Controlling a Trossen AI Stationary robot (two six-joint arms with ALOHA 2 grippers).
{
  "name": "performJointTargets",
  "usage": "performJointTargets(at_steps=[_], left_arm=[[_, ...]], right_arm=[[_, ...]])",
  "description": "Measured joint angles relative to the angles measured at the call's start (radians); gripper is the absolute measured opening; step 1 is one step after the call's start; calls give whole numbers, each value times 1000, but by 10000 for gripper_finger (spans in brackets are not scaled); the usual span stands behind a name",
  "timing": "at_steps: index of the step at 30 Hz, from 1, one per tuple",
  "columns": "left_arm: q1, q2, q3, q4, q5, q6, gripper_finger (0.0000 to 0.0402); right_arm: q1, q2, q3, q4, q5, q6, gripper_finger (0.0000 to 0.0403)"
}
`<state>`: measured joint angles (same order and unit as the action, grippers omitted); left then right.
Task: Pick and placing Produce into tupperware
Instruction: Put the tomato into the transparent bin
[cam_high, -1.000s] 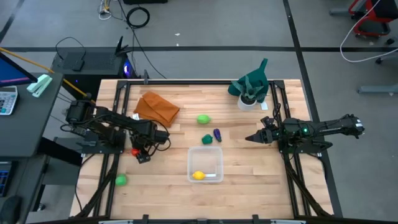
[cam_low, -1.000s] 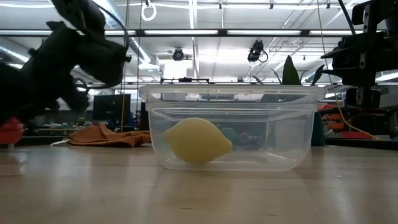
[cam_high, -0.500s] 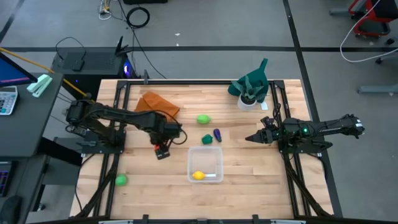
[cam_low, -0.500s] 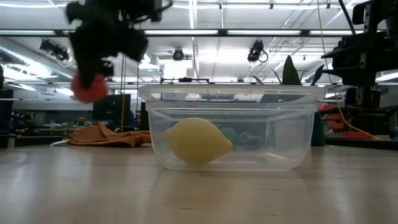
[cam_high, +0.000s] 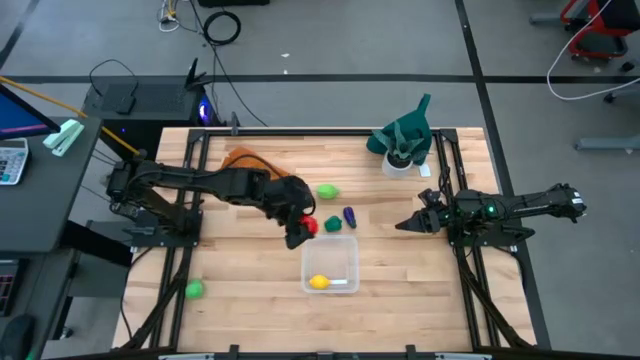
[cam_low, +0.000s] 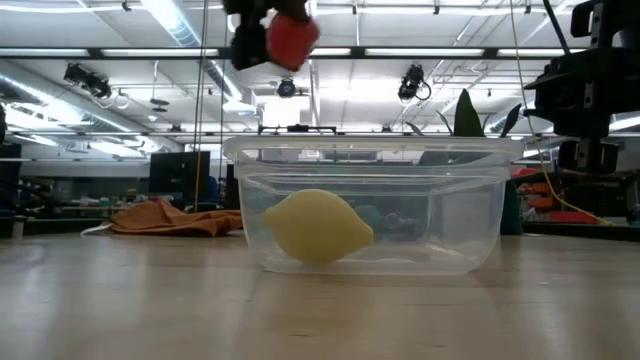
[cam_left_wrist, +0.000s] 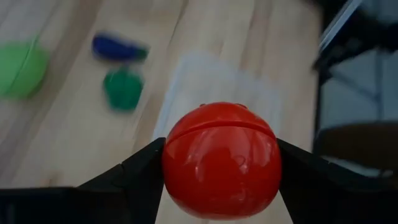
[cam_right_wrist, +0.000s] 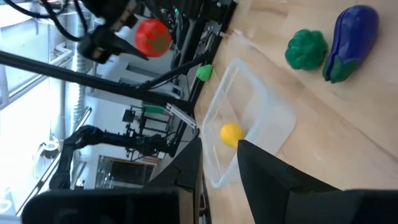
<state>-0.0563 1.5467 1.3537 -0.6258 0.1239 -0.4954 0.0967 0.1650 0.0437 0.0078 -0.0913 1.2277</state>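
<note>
The wooden table (cam_high: 400, 290) stands in a large hall with ceiling lights, and black frame rails run along its two sides. I see my left gripper (cam_high: 303, 228) stretched over the middle of the table, raised in the air near the far left corner of the tupperware (cam_high: 330, 264). Its two fingers are closed on the red toy fruit (cam_high: 309, 226), one on each side of it; in the low view this fruit (cam_low: 292, 39) hangs high above the tub's rim (cam_low: 370, 150).

Inside the clear tub lies the yellow toy lemon (cam_high: 319, 282), in the near left part. On the table just behind the tub are the dark green piece (cam_high: 333, 224) and the purple eggplant (cam_high: 349, 216), close together but apart. A light green fruit (cam_high: 327, 191) is a little farther back. The other light green one (cam_high: 194, 290) lies alone near the front left edge, well apart from the tub.

My right gripper (cam_high: 404, 223) waits at the right side, pointing to the middle, with fingers almost closed and holding nothing.

An orange-brown cloth (cam_high: 240, 158) lies behind the left arm, and a dark green toy plant in a white pot (cam_high: 400, 160) is at the back, right of the middle.
</note>
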Motion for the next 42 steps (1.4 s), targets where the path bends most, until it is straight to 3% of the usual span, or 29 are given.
performJointTargets(at_steps=[11, 23, 31, 36, 42], left_arm=[[-5, 5, 0, 348, -1, -103, 266], [-90, 160, 0, 608, 30, -210, 266], [-123, 246, -2, 620, 53, -246, 283], [-134, 279, -2, 606, 56, -260, 265], [-138, 316, -2, 552, 55, -271, 274]], right_arm=[[0, 0, 0, 0, -43, 8, 68], [0, 0, 0, 8, -102, -8, 68], [0, 0, 0, 8, -108, -21, 68], [0, 0, 0, 8, -132, -25, 68], [0, 0, 0, 7, -151, -33, 68]])
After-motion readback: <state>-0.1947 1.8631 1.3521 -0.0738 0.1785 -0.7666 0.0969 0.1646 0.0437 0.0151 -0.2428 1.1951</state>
